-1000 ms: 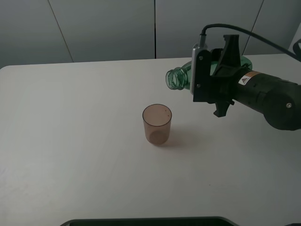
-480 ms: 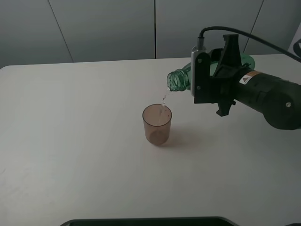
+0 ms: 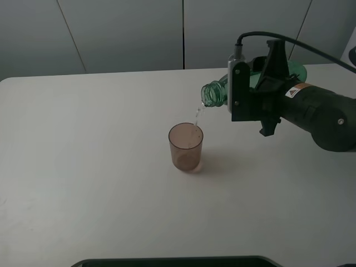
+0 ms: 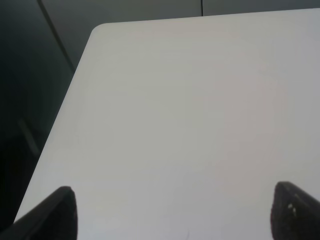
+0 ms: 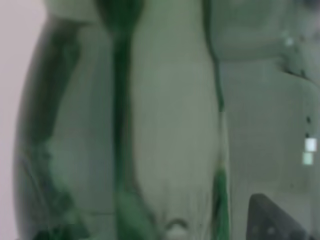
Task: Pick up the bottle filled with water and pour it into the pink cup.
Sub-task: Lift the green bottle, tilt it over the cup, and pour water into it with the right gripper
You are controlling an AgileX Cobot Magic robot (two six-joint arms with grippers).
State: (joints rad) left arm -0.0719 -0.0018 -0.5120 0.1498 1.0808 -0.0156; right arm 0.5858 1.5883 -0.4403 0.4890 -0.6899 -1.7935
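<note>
Green plastic catches the eye first: the bottle [image 3: 215, 93] is held nearly on its side above the white table [image 3: 83, 167], its open neck dipping a little toward the pink cup [image 3: 186, 147]. The right gripper [image 3: 257, 83] is clamped around the bottle's body, one dark finger on each side, with the bottle's base showing past the arm. A thin broken stream of water [image 3: 197, 115] falls from the mouth into the cup. The cup stands upright on the table, below the bottle's mouth and slightly to its left as seen from the high camera. There may be a little water at its bottom, though I cannot judge the level through the tinted wall. From the right wrist the green bottle wall fills nearly the whole view, blurred. The left gripper [image 4: 177, 215] hangs over a bare corner of the table, fingers spread wide with nothing between them, well away from cup and bottle.
</note>
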